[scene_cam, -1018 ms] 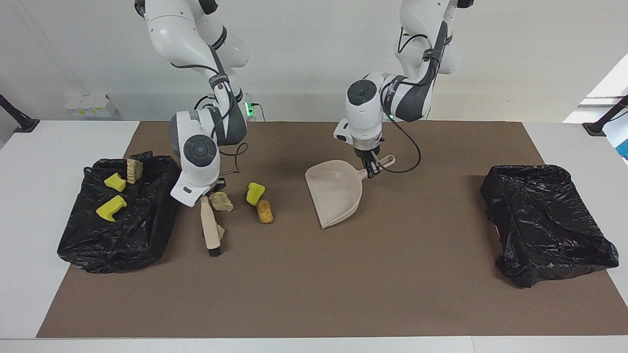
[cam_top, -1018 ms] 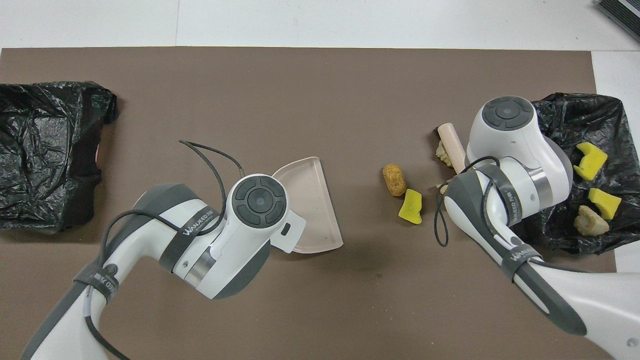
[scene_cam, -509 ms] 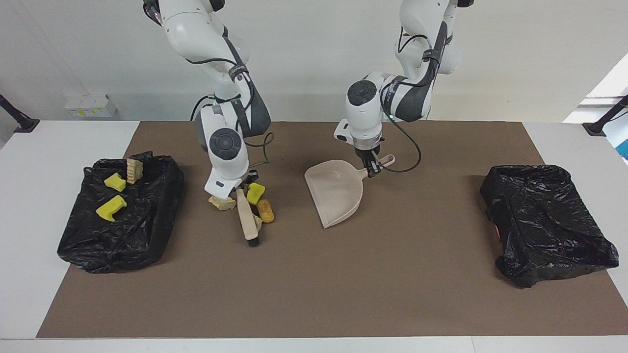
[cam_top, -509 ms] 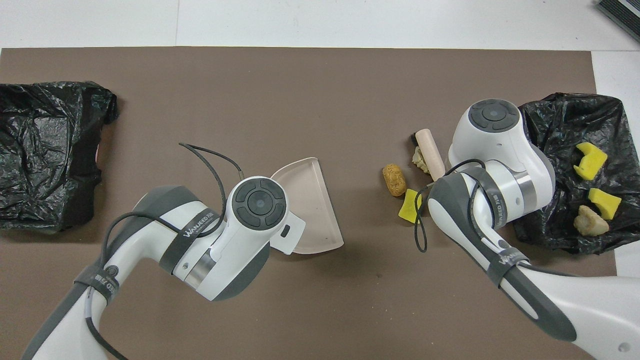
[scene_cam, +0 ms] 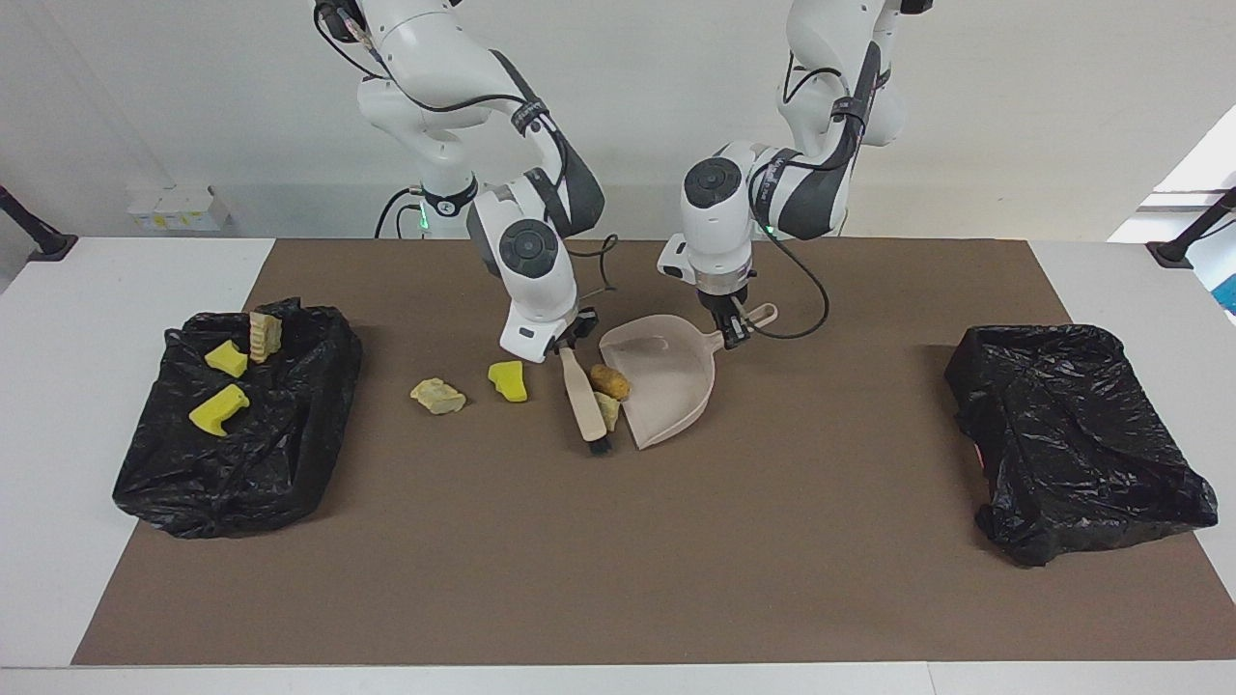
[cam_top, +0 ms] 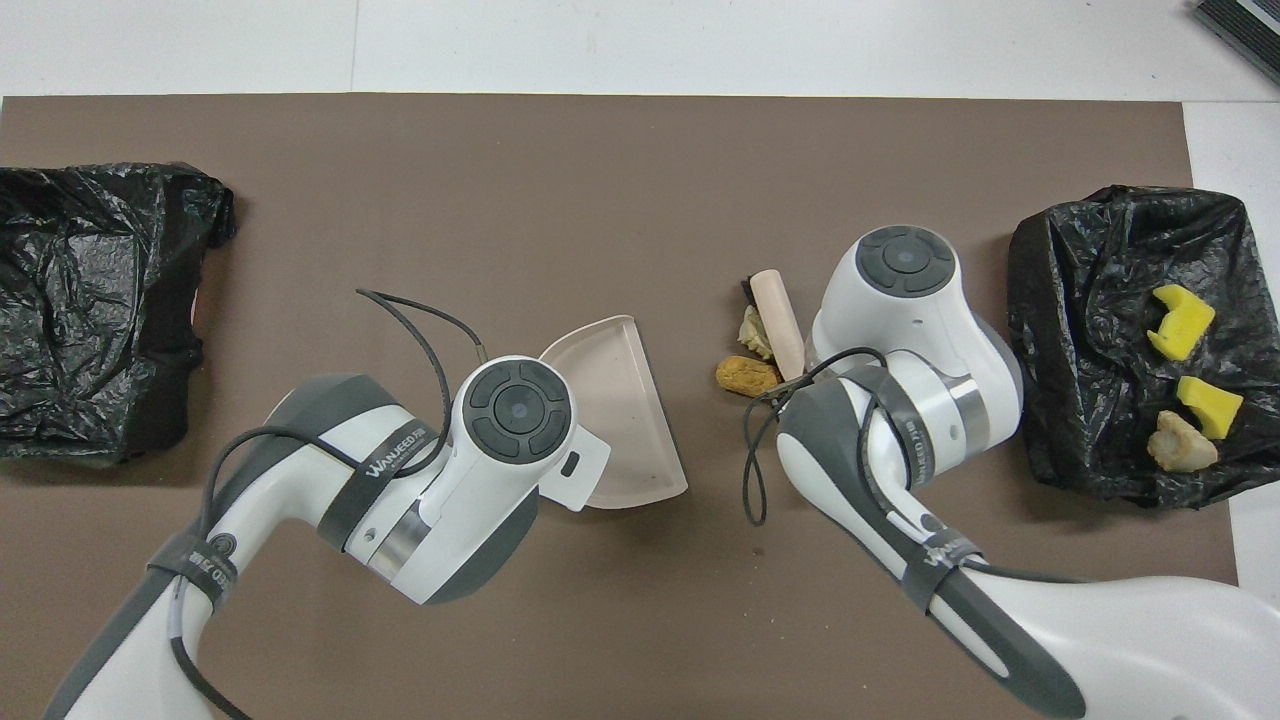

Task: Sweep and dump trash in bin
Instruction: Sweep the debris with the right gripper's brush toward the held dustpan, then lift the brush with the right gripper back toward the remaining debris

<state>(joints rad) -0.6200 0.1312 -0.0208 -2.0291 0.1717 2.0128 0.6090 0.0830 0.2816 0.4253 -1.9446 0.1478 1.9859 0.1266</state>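
Trash: golden-brown piece (scene_cam: pixel 609 381) had shifted from mid-mat to the dustpan (scene_cam: pixel 666 386) mouth, a pale scrap (scene_cam: pixel 607 409) touching the brush (scene_cam: pixel 583 396) just beside the pan lip. Two pcs were left where the brush had passed: yellow sponge chunk (scene_cam: pixel 508 380) and tan piece (scene_cam: pixel 437 396), toward the right arm's end. Three more lay on the black bag (scene_cam: pixel 241 415) at that end.

Right tool (scene_cam: pixel 565 346), closed on the brush handle, had swept across toward the pan. Left tool (scene_cam: pixel 734 333), clamped on the pan handle, held it unmoved. Judgement: one sweep partly done; second pass needed.

Counter: brown mat (scene_cam: pixel 618 579), 2nd black bag (scene_cam: pixel 1072 434) at left arm's end. White wall, small box on the counter's edge.
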